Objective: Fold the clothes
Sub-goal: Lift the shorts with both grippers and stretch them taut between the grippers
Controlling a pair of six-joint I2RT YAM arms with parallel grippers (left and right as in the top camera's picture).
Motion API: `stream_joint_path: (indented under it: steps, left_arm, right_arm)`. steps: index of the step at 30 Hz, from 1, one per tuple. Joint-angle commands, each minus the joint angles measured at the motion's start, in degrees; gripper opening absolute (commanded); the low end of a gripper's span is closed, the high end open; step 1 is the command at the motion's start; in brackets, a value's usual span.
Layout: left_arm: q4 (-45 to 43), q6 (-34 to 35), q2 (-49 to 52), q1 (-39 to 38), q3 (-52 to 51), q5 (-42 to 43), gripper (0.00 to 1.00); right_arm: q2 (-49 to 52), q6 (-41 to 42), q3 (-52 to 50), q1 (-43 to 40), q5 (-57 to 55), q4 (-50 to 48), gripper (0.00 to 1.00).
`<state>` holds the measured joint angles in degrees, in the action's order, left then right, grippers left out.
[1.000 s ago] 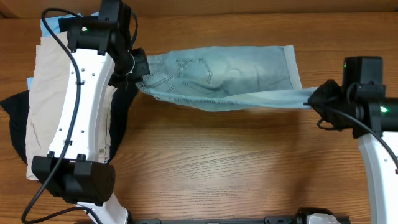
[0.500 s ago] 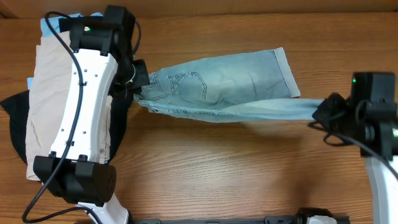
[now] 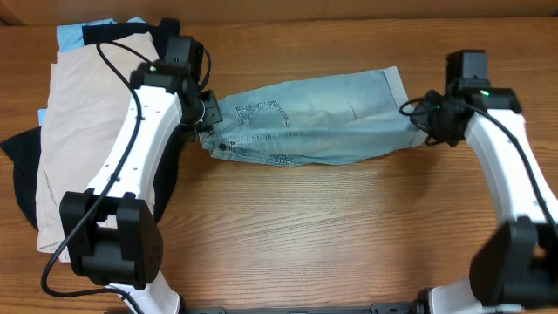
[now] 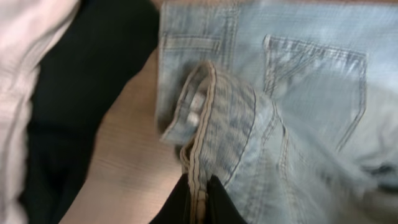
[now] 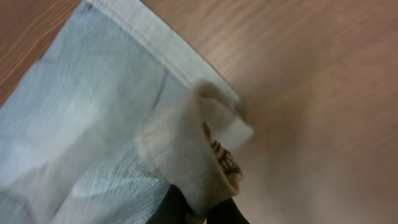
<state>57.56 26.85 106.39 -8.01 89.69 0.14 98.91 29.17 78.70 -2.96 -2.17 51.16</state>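
From overhead, the denim shorts (image 3: 314,118) lie stretched on the table (image 3: 305,244), a little toward 12 o'clock from its centre, and they seem doubled lengthwise, one leg upon the other. The left gripper (image 3: 209,133) is closed on the waist end, at 9 o'clock of the garment. The right gripper (image 3: 425,126) is closed on the leg end, at 3 o'clock. At 9 o'clock of the table sits a pile: beige shorts (image 3: 87,122) on top, a black piece (image 3: 19,153) under them, and a sky-blue piece (image 3: 74,35) at its 12 o'clock edge. I judge that the step is to lay this long fold flat. Both arms should go down together and keep the cloth lightly tight, so that no wrinkle is trapped.

In the left wrist view, the jaws at 6 o'clock pinch the waistband (image 4: 208,118), which bunches up just above them. A back pocket (image 4: 317,87) lies smooth toward 2 o'clock. It would be better to let go only when the waistband rests on the layer below with the edges matched, otherwise the bunch may remain as a lump.

In the right wrist view, the jaws at 6 o'clock hold a curled corner of the hem (image 5: 199,149), and the leg spreads toward 9 o'clock. I cannot tell whether both layers are gripped. A gentle pull toward 3 o'clock should uncurl this corner before opening.
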Motion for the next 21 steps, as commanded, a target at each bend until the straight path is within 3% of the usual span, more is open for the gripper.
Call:
stream_joint_path:
  steps: [1,13,14,15,16,17,18,19,21]
  left_arm:
    - [-6.38,0.42,-1.60,0.07,-4.02,-2.25,0.04]
    - [-30.82,0.63,-1.38,0.07,-10.86,-4.92,0.04]
    - [-31.78,0.63,-1.38,0.07,-11.21,-5.27,0.05]
    - [-32.96,0.63,-1.31,0.07,-11.67,-5.77,0.09]
    - [-33.75,0.61,-1.05,0.07,-11.80,-6.56,0.21]
    - [-34.05,0.61,-0.87,0.07,-11.80,-6.82,0.36]
    - [-34.53,0.61,-0.68,0.07,-11.80,-7.10,0.62]
    - [-35.41,0.59,-0.26,0.07,-11.80,-7.87,1.00]
    - [-36.35,0.59,-0.04,0.15,-11.80,-9.27,1.00]
  right_arm:
    - [4.61,-0.74,1.53,-0.55,-2.27,-5.01,0.04]
    - [12.37,-1.16,1.53,0.59,-2.03,-30.10,0.09]
    - [13.11,-1.16,1.53,0.79,-2.01,-31.56,0.12]
    - [14.14,-1.16,1.53,1.16,-2.03,-33.66,0.22]
    - [15.39,-1.16,1.53,1.62,-2.03,-36.06,0.46]
    - [16.09,-1.14,1.53,1.88,-2.03,-37.18,0.62]
    - [17.07,-1.14,1.53,2.29,-2.03,-38.64,0.95]
    - [18.14,-1.14,1.53,2.84,-2.05,-39.98,1.00]
    - [18.80,-1.14,1.53,3.26,-2.10,-40.33,1.00]
